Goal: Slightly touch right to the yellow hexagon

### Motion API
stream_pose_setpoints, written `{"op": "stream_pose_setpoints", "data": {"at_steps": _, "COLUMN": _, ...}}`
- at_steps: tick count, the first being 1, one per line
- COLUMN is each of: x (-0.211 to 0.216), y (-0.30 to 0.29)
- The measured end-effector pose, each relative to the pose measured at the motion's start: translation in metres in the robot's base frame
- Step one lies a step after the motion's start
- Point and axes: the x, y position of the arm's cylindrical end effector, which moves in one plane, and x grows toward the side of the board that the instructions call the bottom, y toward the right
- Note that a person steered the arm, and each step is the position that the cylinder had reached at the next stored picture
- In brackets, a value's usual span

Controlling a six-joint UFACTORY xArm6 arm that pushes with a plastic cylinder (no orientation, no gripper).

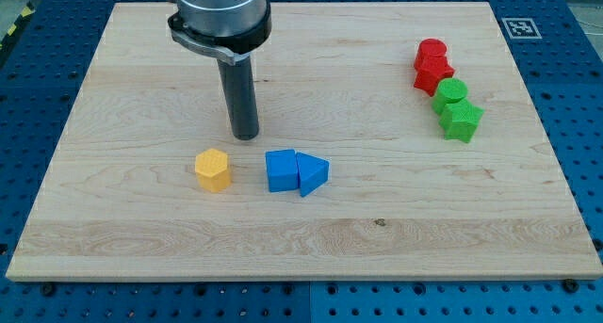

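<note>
Yellow hexagon: just below-left of my tip, untouched; blue cube sits below-right, so the gap probably allows right-side contact. No fingers: bare rod, grasping nothing.

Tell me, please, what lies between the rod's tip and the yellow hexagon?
Nothing: only bare wooden board separates my tip from the yellow hexagon, as the camera view shows.
</note>
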Motion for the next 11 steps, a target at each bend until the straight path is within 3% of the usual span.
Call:
{"op": "stream_pose_setpoints", "data": {"at_steps": 2, "x": 0.019, "y": 0.0}}
{"op": "stream_pose_setpoints", "data": {"at_steps": 7, "x": 0.115, "y": -0.001}}
{"op": "stream_pose_setpoints", "data": {"at_steps": 11, "x": 0.123, "y": -0.023}}
